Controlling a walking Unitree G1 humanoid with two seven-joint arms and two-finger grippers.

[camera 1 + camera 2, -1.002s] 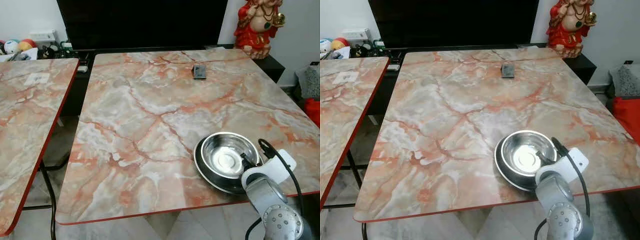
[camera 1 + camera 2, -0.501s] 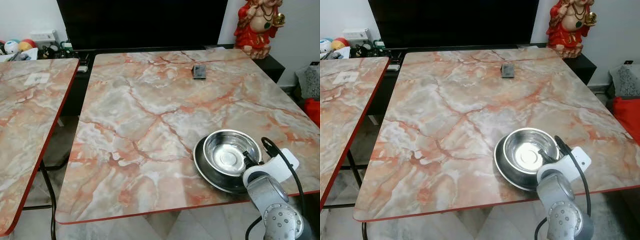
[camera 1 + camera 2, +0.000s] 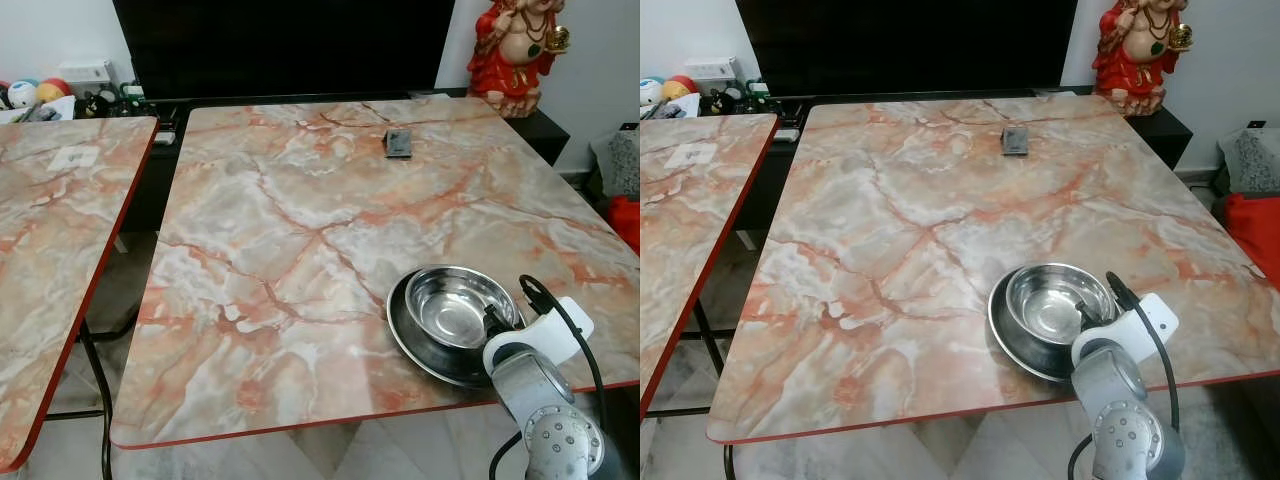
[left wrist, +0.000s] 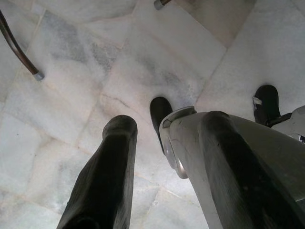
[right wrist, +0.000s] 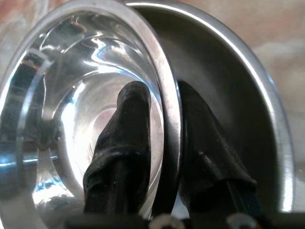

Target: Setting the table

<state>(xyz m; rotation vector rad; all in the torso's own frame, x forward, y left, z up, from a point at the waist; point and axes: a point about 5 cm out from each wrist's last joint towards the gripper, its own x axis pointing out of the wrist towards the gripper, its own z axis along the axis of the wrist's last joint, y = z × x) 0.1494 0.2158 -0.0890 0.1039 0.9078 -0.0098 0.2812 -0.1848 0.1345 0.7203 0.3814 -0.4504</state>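
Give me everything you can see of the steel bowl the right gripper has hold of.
The steel bowl is small, round and shiny, with a flat base, a rolled rim and nothing inside. It sits inside a wider, darker metal plate near the marble table's front right edge, toward the plate's far right side. The right gripper pinches its near rim, one finger inside the bowl, the other outside over the plate.

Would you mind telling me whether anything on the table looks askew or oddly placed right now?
Yes: the steel bowl sits off-centre on the steel plate, toward its far right side, with the right pincer clamped on its rim. The small dark object lies alone near the marble table's far edge.
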